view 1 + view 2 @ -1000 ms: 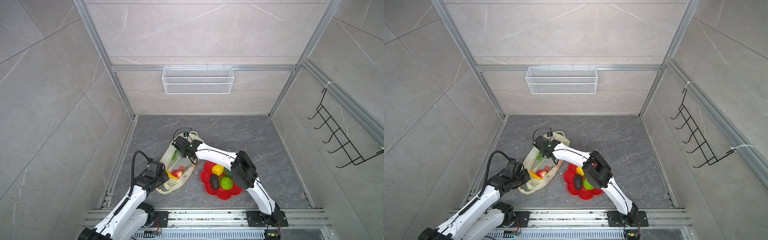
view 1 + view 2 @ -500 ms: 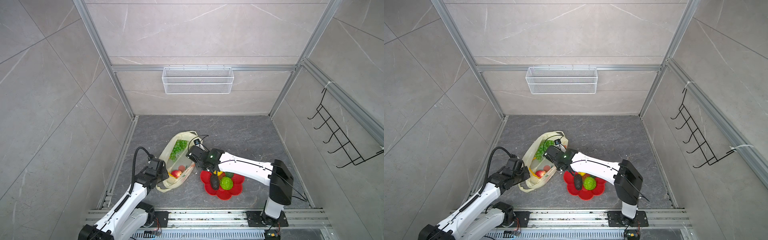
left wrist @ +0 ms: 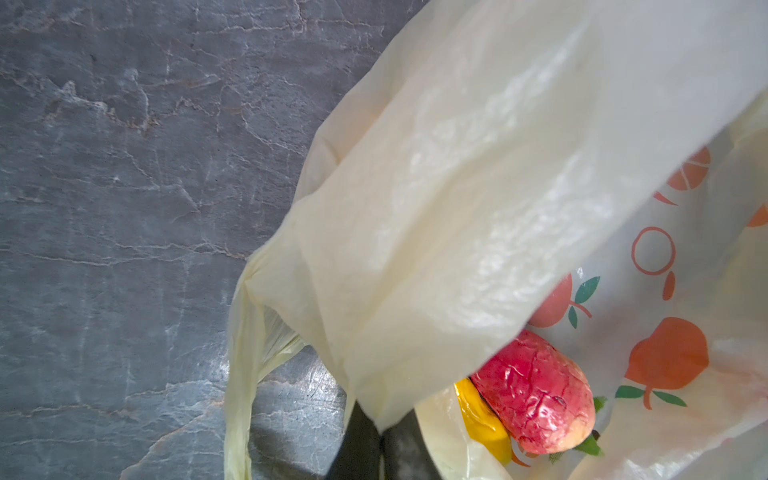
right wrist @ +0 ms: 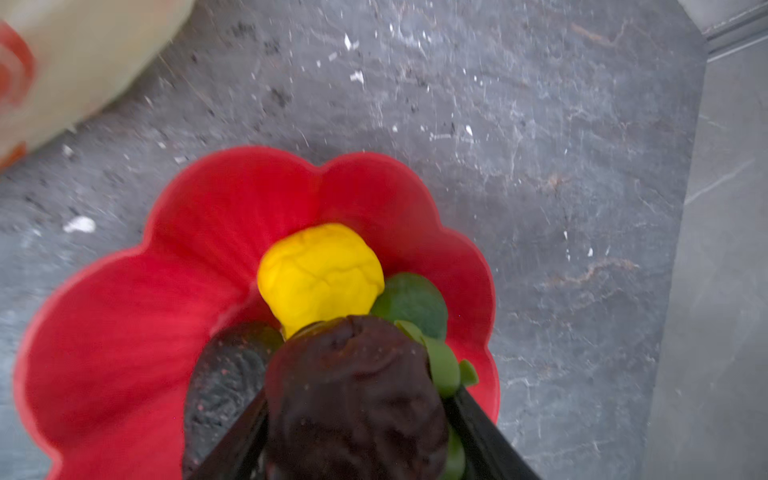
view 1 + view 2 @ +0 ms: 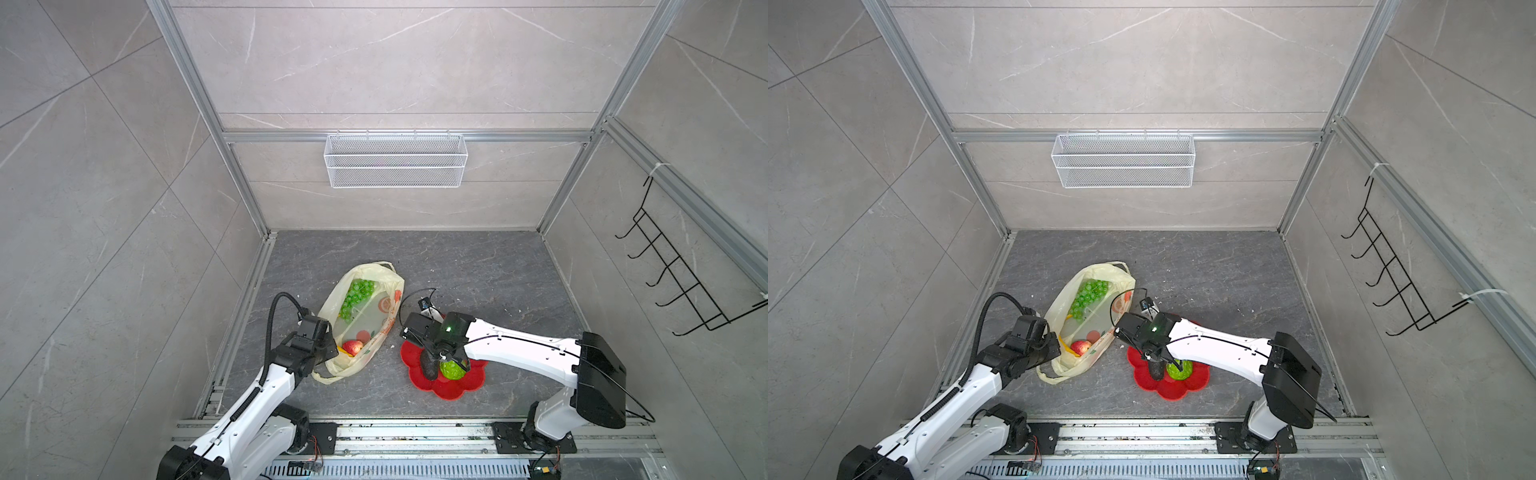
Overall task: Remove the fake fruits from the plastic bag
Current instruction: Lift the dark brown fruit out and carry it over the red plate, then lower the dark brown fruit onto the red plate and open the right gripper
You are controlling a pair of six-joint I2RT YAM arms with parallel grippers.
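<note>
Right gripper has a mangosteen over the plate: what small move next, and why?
Probably lower slightly and open the right gripper: it grips a dark mangosteen above the red flower-shaped plate, where the lemon already lies. The left gripper holds the plastic bag by its edge.

The plastic bag (image 5: pixel 376 320) lies on the floor, near and left of the plate (image 5: pixel 453 388). In the bag, the grape bunch (image 5: pixel 356 297) lies at the far end, with the strawberry (image 5: pixel 352 346) and banana (image 3: pixel 482 415) touching at the near end. The lemon (image 4: pixel 320 274), avocado (image 4: pixel 226 374) and ball (image 5: pixel 452 370) cluster on the plate.
</note>
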